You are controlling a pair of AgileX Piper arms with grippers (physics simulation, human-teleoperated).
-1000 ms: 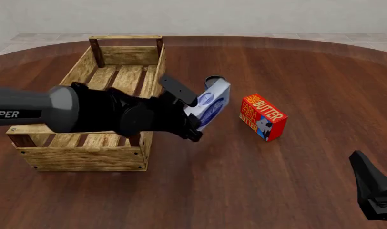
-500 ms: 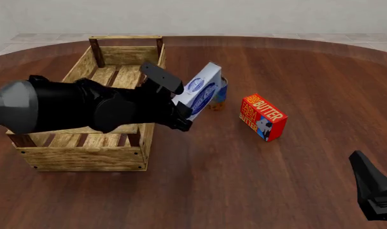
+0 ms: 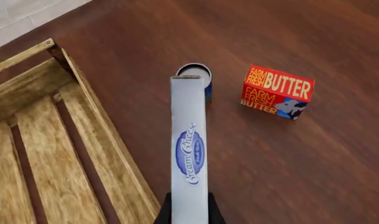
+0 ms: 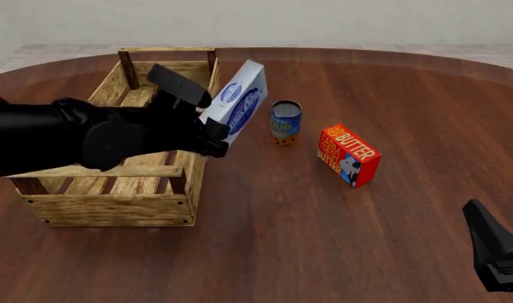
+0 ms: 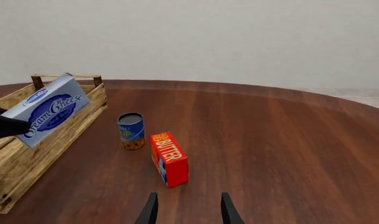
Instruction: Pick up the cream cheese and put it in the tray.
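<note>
Gripping the cream cheese [image 4: 237,103] above the tray's [image 4: 113,208] right rim, the left gripper [image 4: 208,129] tilts it; the right gripper [image 5: 187,210] stands parted near the table's [image 4: 366,240] near edge.

Even, bright sim light; soft shadows, no blur.

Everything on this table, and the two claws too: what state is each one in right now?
cream cheese: held off the table, tilted, by the tray's right rim.
left gripper: shut on the cream cheese.
tray: resting on the table, nothing seen inside.
can: standing upright on the table.
BUTTER box: standing on the table, untouched.
right gripper: open, holding nothing.
</note>
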